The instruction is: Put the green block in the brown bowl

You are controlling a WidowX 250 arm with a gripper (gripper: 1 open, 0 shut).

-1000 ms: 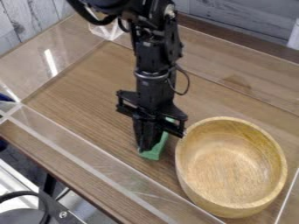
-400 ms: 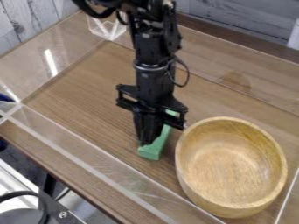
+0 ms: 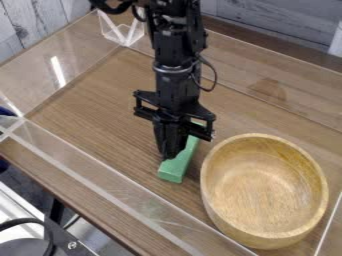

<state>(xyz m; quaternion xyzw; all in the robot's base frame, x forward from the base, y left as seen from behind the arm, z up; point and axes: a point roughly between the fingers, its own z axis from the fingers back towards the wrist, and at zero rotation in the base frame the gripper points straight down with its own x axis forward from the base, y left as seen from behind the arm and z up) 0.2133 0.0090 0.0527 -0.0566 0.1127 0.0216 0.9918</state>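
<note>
The green block (image 3: 174, 168) is a small bright bar on the wooden table, just left of the brown bowl (image 3: 267, 142). It lies flat, with its far end behind the fingers. My black gripper (image 3: 175, 150) points steeply down over it and does not hold it. The block's near end rests on the tabletop. The wide, light wooden bowl sits at the right front with nothing in its hollow. A narrow gap separates the block from the bowl's left rim.
A clear plastic wall (image 3: 80, 175) runs along the front and left of the wooden tabletop (image 3: 94, 110). Another clear edge runs along the back right. Black cables (image 3: 47, 238) hang below the front left corner.
More of the green block shows below the fingers than a second ago, but it has not moved. The arm has risen. The bowl has not moved.
</note>
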